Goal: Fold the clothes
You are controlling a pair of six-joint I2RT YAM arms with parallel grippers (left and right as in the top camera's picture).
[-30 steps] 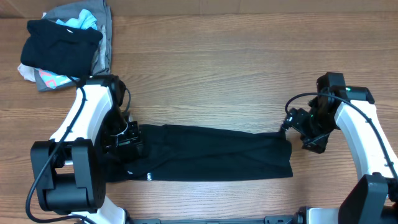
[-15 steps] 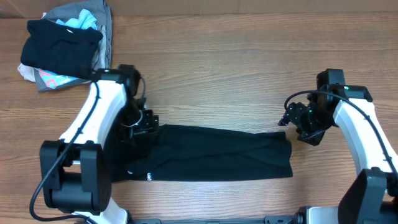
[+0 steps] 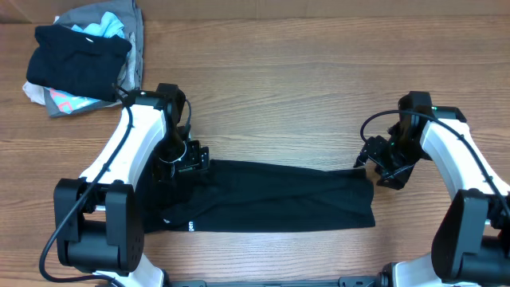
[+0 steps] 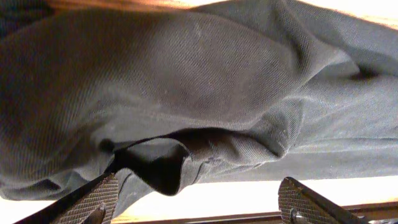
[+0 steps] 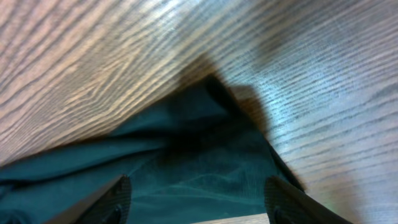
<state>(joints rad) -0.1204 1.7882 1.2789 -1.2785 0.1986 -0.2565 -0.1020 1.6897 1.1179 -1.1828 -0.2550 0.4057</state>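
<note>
Our left gripper (image 4: 199,188) and right gripper (image 5: 196,193) both spread, empty, over garment ends. Risk: we pinch single layer, fold likely bunches unevenly.

place: robot lab (tabletop rig) | wood table (image 3: 279,96) | left arm (image 3: 130,145) | right arm (image 3: 460,155)

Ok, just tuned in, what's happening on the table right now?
Two robot arms are working on a black garment, which lies on the wooden table folded into a long flat band. The left pincer sits open at the band's far left edge, and the right pincer sits open over its far right corner. Neither appears to have fabric clamped. A heap of mixed garments lies in the far left corner.
</note>
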